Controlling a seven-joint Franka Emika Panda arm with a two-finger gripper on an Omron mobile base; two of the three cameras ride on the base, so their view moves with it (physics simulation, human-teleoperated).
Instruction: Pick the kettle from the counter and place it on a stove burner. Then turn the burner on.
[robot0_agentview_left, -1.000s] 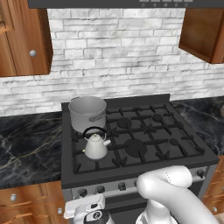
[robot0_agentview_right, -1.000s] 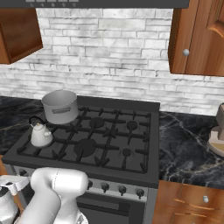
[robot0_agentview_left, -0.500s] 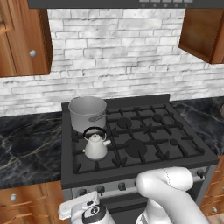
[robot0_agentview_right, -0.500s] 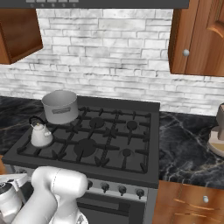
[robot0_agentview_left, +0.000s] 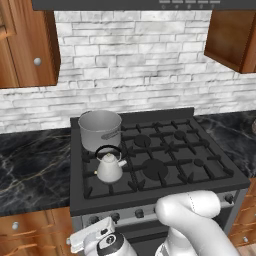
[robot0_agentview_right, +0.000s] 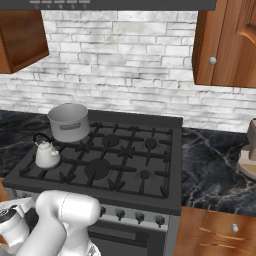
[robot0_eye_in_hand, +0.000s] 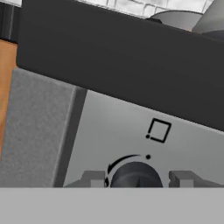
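Stove front panel (robot0_eye_in_hand: 131, 127) | knob (robot0_eye_in_hand: 134, 176) – bottom cut off | jaws flank it

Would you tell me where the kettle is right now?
In both base views the kettle sits on the stove's front-left burner, just in front of the pot.

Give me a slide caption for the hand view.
Gripper flanking a dark stove knob on the grey control panel, fingers either side of it.

The small pale kettle (robot0_agentview_left: 109, 167) (black loop handle up) stands upright on the front-left stove burner (robot0_agentview_left: 121, 186).
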